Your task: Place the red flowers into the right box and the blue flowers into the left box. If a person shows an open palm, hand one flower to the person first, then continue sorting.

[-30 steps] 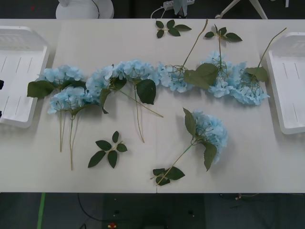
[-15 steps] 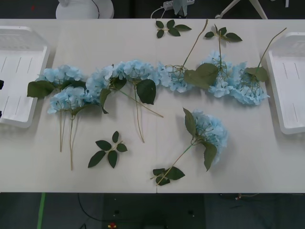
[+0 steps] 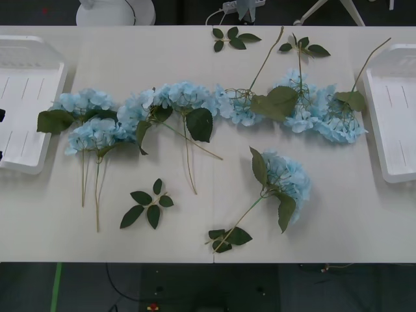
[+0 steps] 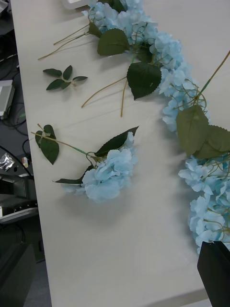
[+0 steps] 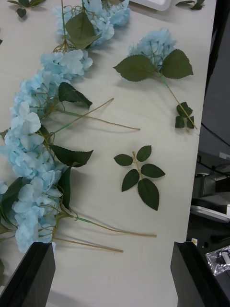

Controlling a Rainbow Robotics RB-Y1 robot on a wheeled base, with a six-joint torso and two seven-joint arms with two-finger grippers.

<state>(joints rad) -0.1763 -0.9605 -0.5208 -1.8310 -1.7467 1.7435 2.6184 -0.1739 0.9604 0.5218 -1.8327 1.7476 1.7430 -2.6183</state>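
- blue flowers (image 3: 195, 104) strung in a row across mid-table, left box to right box; one stem (image 3: 283, 182) lies apart, nearer the front edge
- left box (image 3: 26, 97) at left table edge, right box (image 3: 390, 110) at right edge
- bare tabletop (image 3: 344, 214) open along front, loose leaf sprig (image 3: 148, 205) there
- left gripper (image 5: 115, 273) fingers apart, above the left box
- right gripper: one black finger (image 4: 215, 271) seen, gripper wide open
- no readable writing
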